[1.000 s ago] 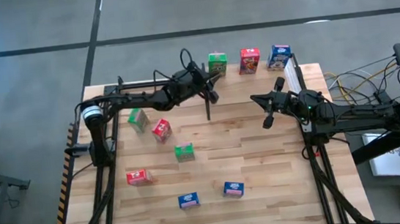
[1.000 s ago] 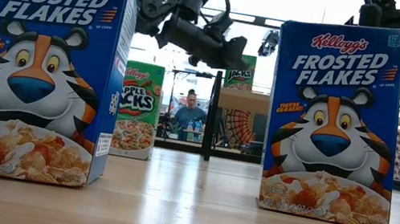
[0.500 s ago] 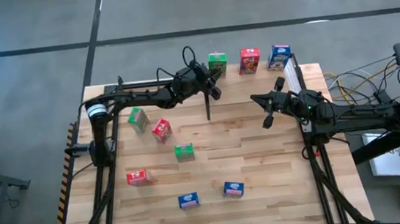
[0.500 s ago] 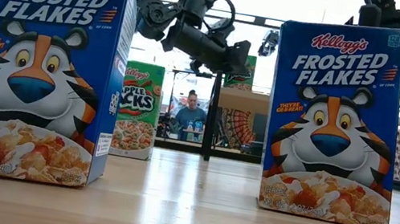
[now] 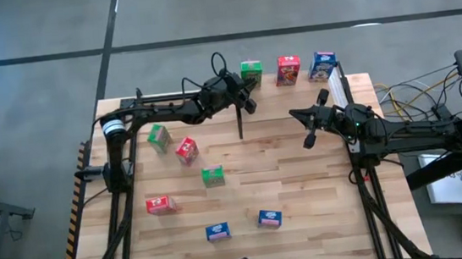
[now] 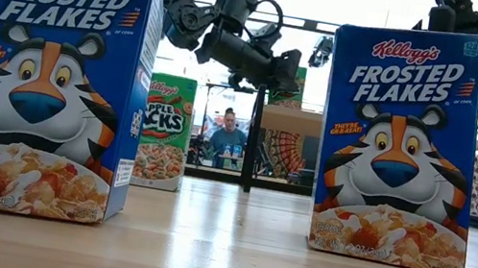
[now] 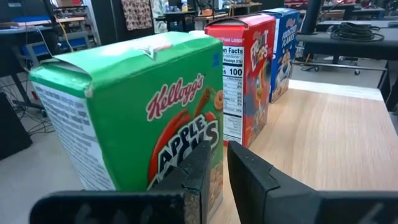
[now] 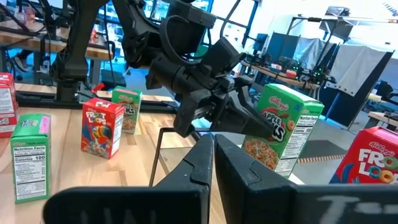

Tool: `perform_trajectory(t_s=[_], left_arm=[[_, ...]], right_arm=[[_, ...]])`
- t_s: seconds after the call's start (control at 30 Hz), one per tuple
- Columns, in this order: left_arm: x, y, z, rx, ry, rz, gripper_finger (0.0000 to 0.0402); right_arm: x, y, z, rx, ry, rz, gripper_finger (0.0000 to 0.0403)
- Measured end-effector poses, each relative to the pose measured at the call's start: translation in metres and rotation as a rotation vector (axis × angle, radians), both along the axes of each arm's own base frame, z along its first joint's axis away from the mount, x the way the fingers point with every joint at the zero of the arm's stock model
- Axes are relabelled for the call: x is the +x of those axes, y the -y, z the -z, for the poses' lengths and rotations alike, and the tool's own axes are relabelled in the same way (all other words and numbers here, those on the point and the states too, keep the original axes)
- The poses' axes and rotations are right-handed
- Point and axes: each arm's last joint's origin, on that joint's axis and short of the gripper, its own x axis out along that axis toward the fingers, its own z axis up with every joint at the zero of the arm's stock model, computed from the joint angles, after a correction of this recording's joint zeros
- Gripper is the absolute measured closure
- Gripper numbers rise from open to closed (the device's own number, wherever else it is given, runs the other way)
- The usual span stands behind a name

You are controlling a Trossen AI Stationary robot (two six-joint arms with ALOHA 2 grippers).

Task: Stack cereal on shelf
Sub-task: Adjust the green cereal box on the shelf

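Boxes line the shelf's (image 5: 342, 89) far edge; left hand (image 5: 248, 102), fingers closed and empty, hovers beside the green box (image 5: 251, 73) (likely nudging it straight); right hand (image 5: 305, 127) waits closed.

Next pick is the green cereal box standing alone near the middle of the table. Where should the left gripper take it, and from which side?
Probably from straight above, closing across the narrow faces near the top of the green box. It looks upright and stands clear of the red box, so there seems room for the fingers on both sides. The left gripper is now at the shelved green box.
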Motion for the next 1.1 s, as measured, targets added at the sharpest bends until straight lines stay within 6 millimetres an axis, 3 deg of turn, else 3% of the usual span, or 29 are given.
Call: perform_trajectory(t_s=[1.1], left_arm=[[-0.0015, -0.0024, 0.0008, -0.006, -0.005, -0.027, 0.0364]], right_arm=[[0.0, 0.0, 0.0, 0.0, 0.0, 0.0, 0.0394]])
